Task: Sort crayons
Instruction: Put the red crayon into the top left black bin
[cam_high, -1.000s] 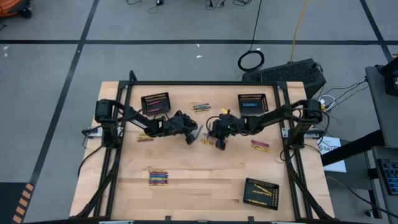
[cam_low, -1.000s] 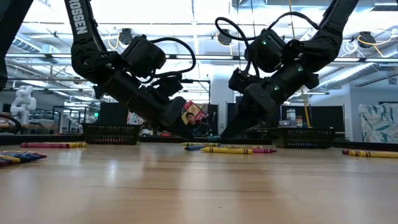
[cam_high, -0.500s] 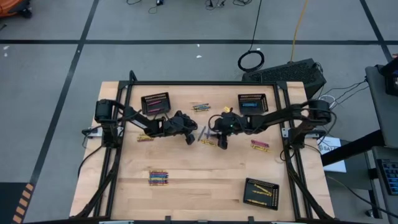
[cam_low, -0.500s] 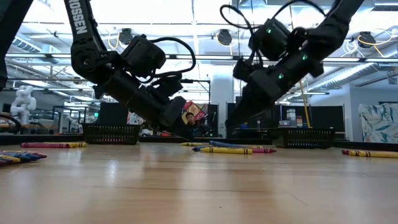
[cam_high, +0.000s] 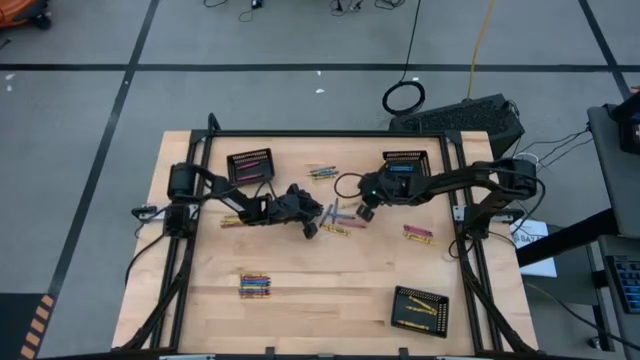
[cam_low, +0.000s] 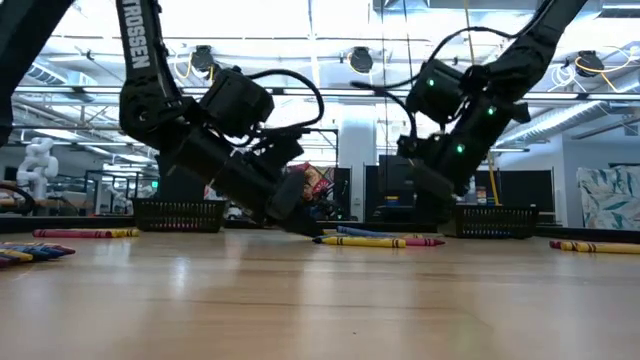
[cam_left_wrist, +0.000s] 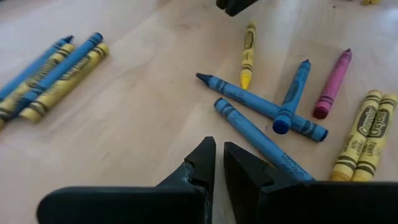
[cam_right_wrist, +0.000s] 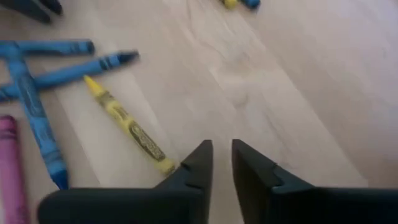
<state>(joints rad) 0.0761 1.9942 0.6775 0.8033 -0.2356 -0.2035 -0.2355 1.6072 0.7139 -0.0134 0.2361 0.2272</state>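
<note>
A loose cluster of crayons (cam_high: 340, 218) lies mid-table: three blue ones (cam_left_wrist: 261, 106), a yellow one (cam_left_wrist: 247, 56), a pink one (cam_left_wrist: 333, 84) and a yellow pair (cam_left_wrist: 367, 134). My left gripper (cam_high: 312, 228) stands low at the cluster's left edge, slanting down. Its fingers (cam_left_wrist: 219, 168) are shut with nothing between them. My right gripper (cam_high: 366, 212) hovers above the cluster's far right side, also shut on nothing (cam_right_wrist: 222, 155). A yellow crayon (cam_right_wrist: 127, 127) lies just ahead of it on the wood. My left gripper has one finger (cam_left_wrist: 261, 177) over the near end of a blue crayon (cam_left_wrist: 258, 138), which lies flat on the table. That finger hides the spot, so I cannot tell whether it touches. My right gripper touches nothing.
Black mesh baskets stand at the far left (cam_high: 250, 165), far right (cam_high: 405, 165) and near right (cam_high: 420, 310). More crayons lie at the far middle (cam_high: 322, 172), left (cam_high: 232, 221), near left (cam_high: 255, 286) and right (cam_high: 418, 234). Bare wood shows in the near middle.
My right gripper has moved off the crayon cluster, tipped less steeply, and gone toward the far right, toward the far-right basket. My left gripper has sunk a little and edged toward the cluster.
</note>
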